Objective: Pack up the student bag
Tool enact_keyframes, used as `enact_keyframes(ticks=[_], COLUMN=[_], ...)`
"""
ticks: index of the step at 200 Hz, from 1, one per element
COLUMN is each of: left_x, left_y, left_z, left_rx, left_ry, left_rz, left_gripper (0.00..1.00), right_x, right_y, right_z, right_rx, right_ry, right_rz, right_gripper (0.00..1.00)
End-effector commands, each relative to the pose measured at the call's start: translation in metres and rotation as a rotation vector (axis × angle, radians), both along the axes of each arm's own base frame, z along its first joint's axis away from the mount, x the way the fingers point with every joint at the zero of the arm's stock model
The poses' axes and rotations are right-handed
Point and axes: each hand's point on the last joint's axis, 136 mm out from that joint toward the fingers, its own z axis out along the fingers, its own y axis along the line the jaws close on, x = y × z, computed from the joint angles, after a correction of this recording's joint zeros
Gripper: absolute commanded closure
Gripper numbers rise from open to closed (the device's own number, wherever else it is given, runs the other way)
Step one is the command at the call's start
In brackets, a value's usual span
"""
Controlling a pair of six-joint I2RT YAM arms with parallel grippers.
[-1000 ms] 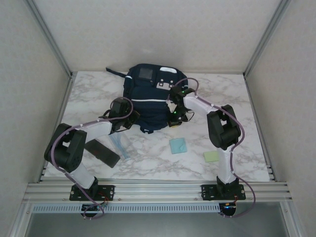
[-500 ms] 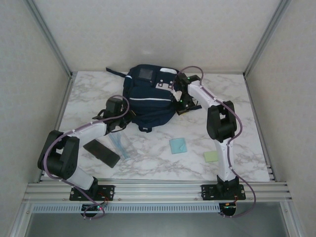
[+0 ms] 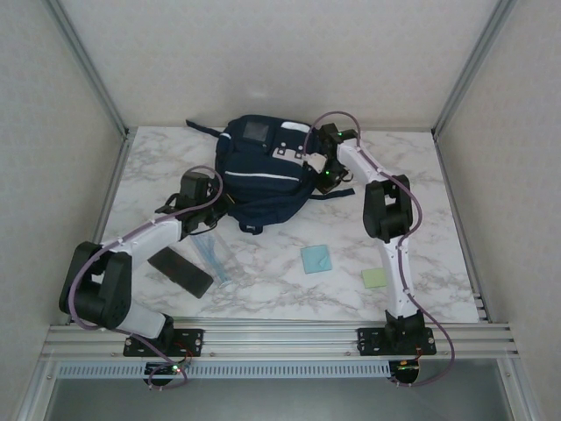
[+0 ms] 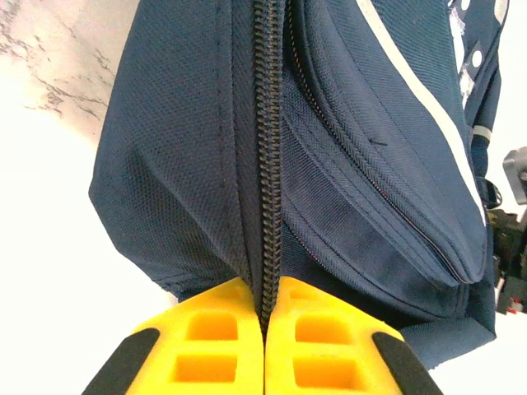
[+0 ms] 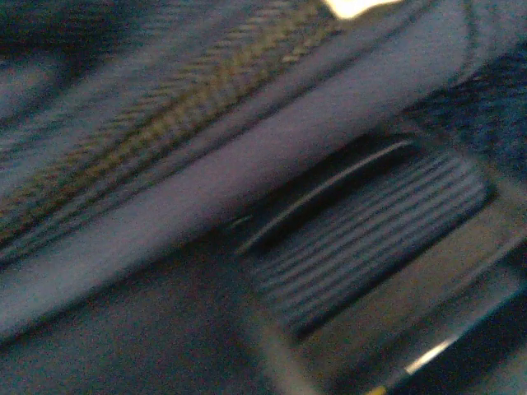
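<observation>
At the near side lie a black case (image 3: pixel 180 271), a clear packet (image 3: pixel 213 257), a teal square (image 3: pixel 316 259) and a green pad (image 3: pixel 375 278), all outside the backpack (image 3: pixel 263 175). Beyond them the left gripper (image 4: pixel 265 329) is closed, its yellow fingers (image 4: pixel 210 333) pinching the backpack's near-left edge. The zip (image 4: pixel 268 164) runs straight away from them (likely the line an opening pull must follow). The backpack lies between both grippers, its top pointing to the near side. At its far right side the right gripper (image 3: pixel 323 177) is closed too; what it pinches is too blurred to tell.
</observation>
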Motion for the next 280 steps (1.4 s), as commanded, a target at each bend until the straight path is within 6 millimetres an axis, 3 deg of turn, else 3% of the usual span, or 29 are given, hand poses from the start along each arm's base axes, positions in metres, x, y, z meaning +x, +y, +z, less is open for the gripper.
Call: enact_keyframes(ticks=[1, 46, 77, 111, 128, 182, 195, 218, 232, 255, 280], left_x=[-0.005, -0.012, -0.013, -0.009, -0.008, -0.010, -0.009, -0.003, 0.002, 0.012, 0.026], left_y=[0.035, 0.044, 0.045, 0.043, 0.041, 0.051, 0.056, 0.056, 0.049, 0.024, -0.004], left_z=[0.006, 0.000, 0.001, 0.006, 0.009, 0.027, 0.040, 0.067, 0.080, 0.090, 0.078], left_rx=[0.095, 0.116, 0.116, 0.103, 0.097, 0.165, 0.188, 0.185, 0.157, 0.089, 0.031], left_ry=[-0.014, 0.016, 0.014, -0.001, -0.008, -0.036, -0.072, -0.144, -0.177, -0.223, -0.214], left_rz=[0.071, 0.072, 0.069, 0.063, 0.060, 0.061, 0.076, 0.088, 0.091, 0.076, 0.057], left_gripper=[1.00, 1.00, 1.00, 1.00, 1.00, 1.00, 0.89, 0.51, 0.37, 0.33, 0.33], right_x=[0.059, 0.075, 0.076, 0.049, 0.034, -0.004, -0.011, -0.016, -0.016, -0.011, -0.003], right_y=[-0.046, -0.058, -0.051, -0.022, -0.014, -0.017, -0.014, 0.000, 0.011, 0.034, 0.046], right_z=[0.013, 0.027, 0.035, 0.053, 0.071, 0.111, 0.116, 0.120, 0.119, 0.112, 0.099], right_rx=[-0.101, -0.142, -0.088, 0.119, 0.199, 0.298, 0.334, 0.417, 0.464, 0.502, 0.487], right_ry=[-0.193, -0.280, -0.281, -0.182, -0.177, -0.218, -0.218, -0.212, -0.195, -0.186, -0.184], right_rz=[-0.122, -0.203, -0.272, -0.308, -0.326, -0.430, -0.464, -0.536, -0.576, -0.610, -0.638], right_gripper=[1.00, 1.00, 0.99, 0.69, 0.58, 0.54, 0.54, 0.55, 0.56, 0.57, 0.57])
